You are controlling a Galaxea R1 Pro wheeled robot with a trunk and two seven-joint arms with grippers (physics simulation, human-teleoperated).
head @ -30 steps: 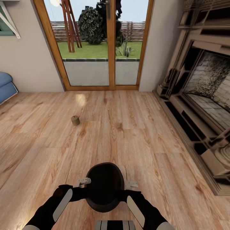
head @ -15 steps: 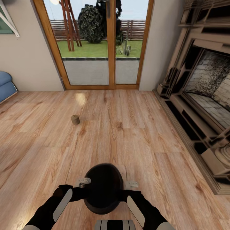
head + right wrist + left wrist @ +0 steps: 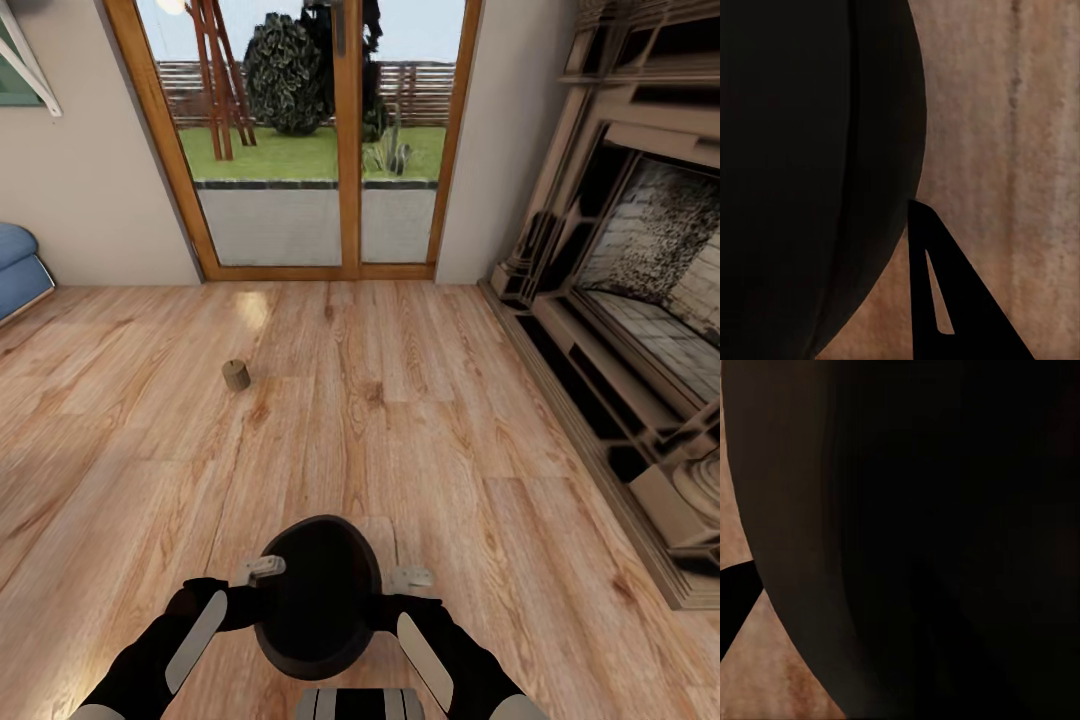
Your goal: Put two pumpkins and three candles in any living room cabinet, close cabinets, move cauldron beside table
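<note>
Left claw (image 3: 262,570) sits at the lower centre of the head frame, pressed against the left flank of the cauldron (image 3: 317,596); whether its jaws pinch the rim or merely brace the wall I cannot tell, since the pot's bulk covers the fingertips. In the left wrist view the cauldron (image 3: 930,525) is a near-black mass with a strip of floor (image 3: 765,660) at one edge, too dark for any contact to be read.

Between the claws, the cauldron hangs off centre, its round mouth tipped toward the camera, nearer the left arm. The coming move turns on this placement: the pot lies off to the left between the claws, so it has to travel with both.

Right claw (image 3: 412,577) mirrors the left on the pot's right flank. The right wrist view shows the cauldron (image 3: 810,172) with one dark finger (image 3: 945,300) just beside its curve, apparently touching it; its opening cannot be judged either.

Well apart, in the left-centre of the head frame, a candle (image 3: 236,375) stands upright on the floor (image 3: 400,420), nearer the left arm. No table is in view, so the pot's goal cannot be placed. A fireplace (image 3: 640,300) fills the right side.
</note>
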